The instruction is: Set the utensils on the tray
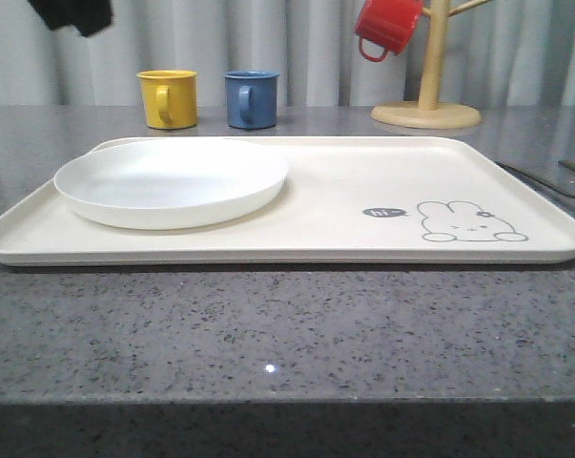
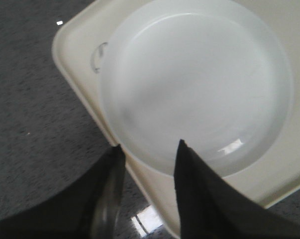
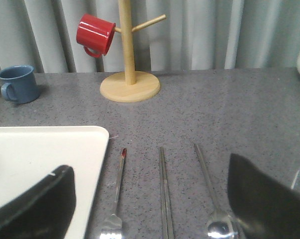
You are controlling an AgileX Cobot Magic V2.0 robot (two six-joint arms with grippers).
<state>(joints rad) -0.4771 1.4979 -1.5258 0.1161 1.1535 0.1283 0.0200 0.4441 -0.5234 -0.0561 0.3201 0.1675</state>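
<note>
1. The tray (image 1: 344,191) lies flat on the grey table (image 1: 287,324). It looks stiff and broad, and it is the goal rather than a thing to lift.
2. The plate (image 1: 173,181) already sits on the tray's left part. It seems light and smooth-rimmed, probably slippery; a pinch across the rim would suit it.
3. The left gripper (image 2: 149,154) hangs over the plate's near edge, its fingers partly closed and holding nothing.
4. The right gripper (image 3: 150,199) stands wide open and empty above the cutlery, which lies on the table just beside the tray's right edge.
5. The chopsticks (image 3: 163,189) lie close together in the middle. They are thin, rigid and slick, likely to roll, so taking both together at mid-length looks safest.
6. The spoon (image 3: 207,184) lies beyond them, away from the tray. Its slim handle gives the best hold.
7. The fork (image 3: 119,189) lies nearest the tray. It is hard, low and shiny, so grip the handle crosswise.
</note>
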